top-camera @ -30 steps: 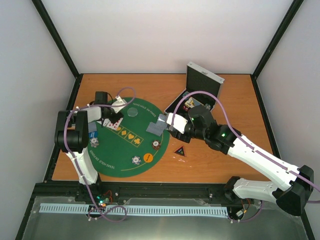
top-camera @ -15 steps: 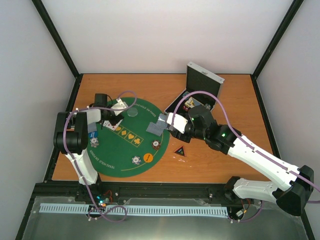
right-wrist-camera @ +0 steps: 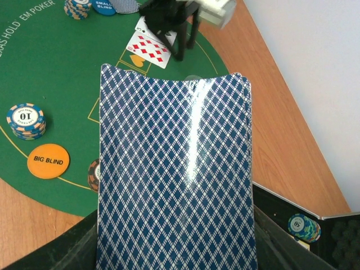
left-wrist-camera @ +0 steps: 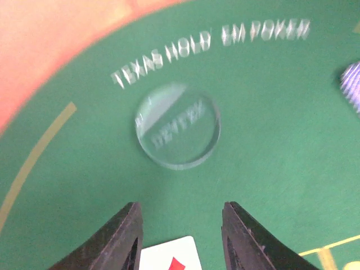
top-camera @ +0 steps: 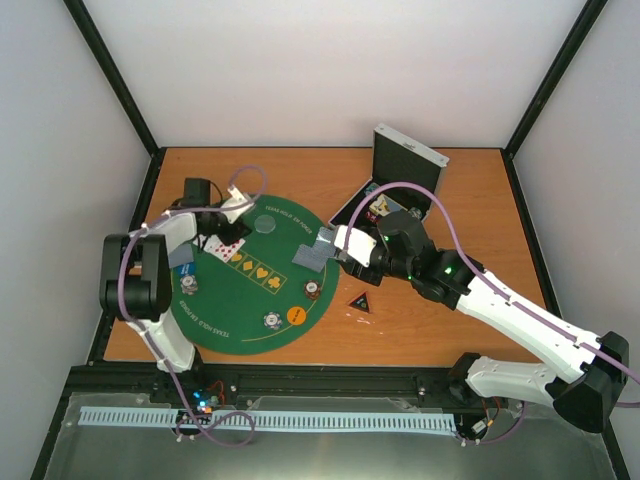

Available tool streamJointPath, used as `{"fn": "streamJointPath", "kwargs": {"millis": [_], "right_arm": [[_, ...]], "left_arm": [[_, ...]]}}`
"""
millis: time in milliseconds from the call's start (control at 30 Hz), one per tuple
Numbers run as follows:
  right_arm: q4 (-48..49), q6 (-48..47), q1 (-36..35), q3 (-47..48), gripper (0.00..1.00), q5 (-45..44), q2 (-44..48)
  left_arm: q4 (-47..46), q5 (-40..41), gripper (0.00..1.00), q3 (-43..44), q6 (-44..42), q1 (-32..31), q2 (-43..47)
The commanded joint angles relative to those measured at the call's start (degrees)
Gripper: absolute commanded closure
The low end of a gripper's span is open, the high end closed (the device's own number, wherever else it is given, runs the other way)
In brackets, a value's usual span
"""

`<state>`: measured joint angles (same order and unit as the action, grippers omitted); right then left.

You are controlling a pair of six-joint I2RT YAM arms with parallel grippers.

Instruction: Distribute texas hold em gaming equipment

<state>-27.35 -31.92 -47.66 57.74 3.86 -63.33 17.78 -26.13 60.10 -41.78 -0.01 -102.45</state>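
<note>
My right gripper point(top-camera: 335, 247) is shut on a deck of blue-patterned playing cards point(right-wrist-camera: 174, 174), held over the right edge of the green mat point(top-camera: 240, 305); the same playing cards point(top-camera: 312, 255) show from above. My left gripper point(left-wrist-camera: 180, 212) stands open and low over the mat, pointing at the clear disc point(left-wrist-camera: 177, 125). A face-up card corner point(left-wrist-camera: 170, 256) lies on the mat below its fingers. Face-up cards point(top-camera: 228, 248) lie close by its jaws. On the mat sit a blue chip point(top-camera: 189, 284), a red chip point(top-camera: 313, 289), a white chip point(top-camera: 271, 320) and the orange disc point(top-camera: 296, 315). The black triangular marker point(top-camera: 361, 300) lies on the wood.
The open silver case point(top-camera: 405, 160) stands at the back right, behind my right arm, with a chip point(right-wrist-camera: 304, 226) inside. A blue disc point(right-wrist-camera: 104, 5) and a chip stack point(right-wrist-camera: 77, 7) sit at the mat's left side. Black frame posts border the table.
My left gripper has risen a little over the face-up cards. The right gripper and its deck have stayed put.
</note>
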Motion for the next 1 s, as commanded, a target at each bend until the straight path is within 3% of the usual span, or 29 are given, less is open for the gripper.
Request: {"fn": "streamJointPath", "kwargs": {"millis": [0,233,400,533,767,967], "right_arm": [[-0.33,0.00,-0.33,1.26,0.47,0.05,0.13],[1.75,-0.14,-0.33,0.97,0.47,1.34,-1.55],[2.86,-0.23,-0.33,1.79,0.47,2.31,-3.46],[3.00,-0.25,-0.33,2.24,0.48,2.81,-4.08],[3.15,0.36,-0.51,2.27,0.48,3.26,-3.89],[3.21,0.59,-0.66,2.32,0.48,3.45,-3.82]], "left_arm": [[5.55,-8.55,0.57,7.04,8.96,0.01,10.15],[12.73,-21.22,0.30,10.10,18.46,-0.68,22.53],[23.58,-31.35,0.17,13.87,24.12,-6.52,22.68],[25.88,-36.61,0.01,13.93,27.11,-11.97,22.72],[23.28,-36.52,0.00,13.06,31.08,-20.12,21.47],[18.64,-30.49,0.03,11.89,36.93,-23.42,17.90]]}}
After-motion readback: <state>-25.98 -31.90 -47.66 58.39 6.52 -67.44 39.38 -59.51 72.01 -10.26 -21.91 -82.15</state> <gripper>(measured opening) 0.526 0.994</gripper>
